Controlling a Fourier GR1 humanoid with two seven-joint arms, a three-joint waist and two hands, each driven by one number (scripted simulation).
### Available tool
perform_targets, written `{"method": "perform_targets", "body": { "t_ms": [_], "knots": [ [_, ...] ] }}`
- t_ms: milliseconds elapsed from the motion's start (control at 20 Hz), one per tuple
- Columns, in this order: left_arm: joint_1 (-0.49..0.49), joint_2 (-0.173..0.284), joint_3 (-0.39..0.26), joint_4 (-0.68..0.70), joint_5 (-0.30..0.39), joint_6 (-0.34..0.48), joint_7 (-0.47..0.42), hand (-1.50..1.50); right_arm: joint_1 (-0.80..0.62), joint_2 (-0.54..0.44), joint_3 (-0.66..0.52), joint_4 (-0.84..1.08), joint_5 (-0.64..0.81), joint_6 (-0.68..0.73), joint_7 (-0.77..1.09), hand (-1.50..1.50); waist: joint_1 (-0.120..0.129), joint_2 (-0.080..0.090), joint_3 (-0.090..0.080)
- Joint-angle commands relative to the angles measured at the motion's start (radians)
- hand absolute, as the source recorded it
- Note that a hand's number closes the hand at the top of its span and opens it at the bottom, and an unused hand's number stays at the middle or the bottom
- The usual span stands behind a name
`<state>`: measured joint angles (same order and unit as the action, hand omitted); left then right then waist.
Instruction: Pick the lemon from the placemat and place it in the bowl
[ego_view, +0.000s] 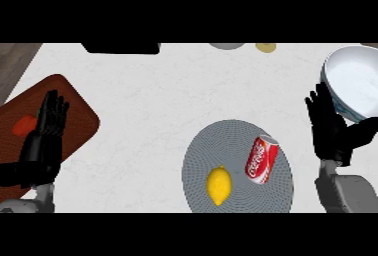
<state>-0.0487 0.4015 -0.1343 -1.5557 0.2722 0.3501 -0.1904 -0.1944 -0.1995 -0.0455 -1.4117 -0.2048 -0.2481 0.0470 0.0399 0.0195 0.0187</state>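
I see both forearms coming in from the 6 o'clock edge of the white table (148, 100). The left robot hand (43, 137) sits at approx 9 o'clock, fingers straight and pointing up toward 12, released, holding nothing; it hangs over a brown cutting board (77, 107) w/ a small red item (24, 125) partly hidden beside it — can't tell what that is. The right robot hand (332, 132) is at approx 3 o'clock, fingers also straight and up, thumb splayed out toward the right edge, released, nothing in it. Its fingertips overlap the rim of the white bowl (358, 75), which sits at approx 2 o'clock, partly cut off by the frame.

The lemon (219, 186) lies on the round grey placemat (214, 145) at approx 5 o'clock, in the mat's lower-left part, well apart from both hands. A red soda can (262, 160) lies on its side on the same mat, just beside the lemon at its 1 o'clock, not touching.
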Motion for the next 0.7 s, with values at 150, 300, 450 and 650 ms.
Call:
{"method": "perform_targets", "body": {
  "t_ms": [150, 300, 450, 650],
  "knots": [
    [-0.034, -0.002, -0.065, 0.02, -0.026, -0.035, 0.077, 0.0, 0.057, 0.119, 0.397, -0.059, 0.307, -0.085, 0.122, 1.5, -0.041, -0.024, -0.023],
    [-0.029, -0.019, -0.108, 0.012, -0.021, -0.061, 0.087, 0.0, 0.01, -0.144, 0.431, 0.043, 0.568, -0.072, 0.103, 1.5, -0.028, -0.024, -0.067],
    [-0.036, -0.044, -0.13, 0.033, -0.014, -0.051, 0.148, 0.0, 0.14, 0.167, 0.447, -0.09, 0.634, -0.467, 0.046, -1.5, -0.112, -0.038, -0.022],
    [-0.038, -0.061, -0.147, -0.005, -0.018, -0.041, 0.171, 0.0, 0.321, 0.196, 0.687, -0.231, 0.683, -0.684, -0.078, -1.5, -0.077, -0.036, -0.019]
  ]
}}
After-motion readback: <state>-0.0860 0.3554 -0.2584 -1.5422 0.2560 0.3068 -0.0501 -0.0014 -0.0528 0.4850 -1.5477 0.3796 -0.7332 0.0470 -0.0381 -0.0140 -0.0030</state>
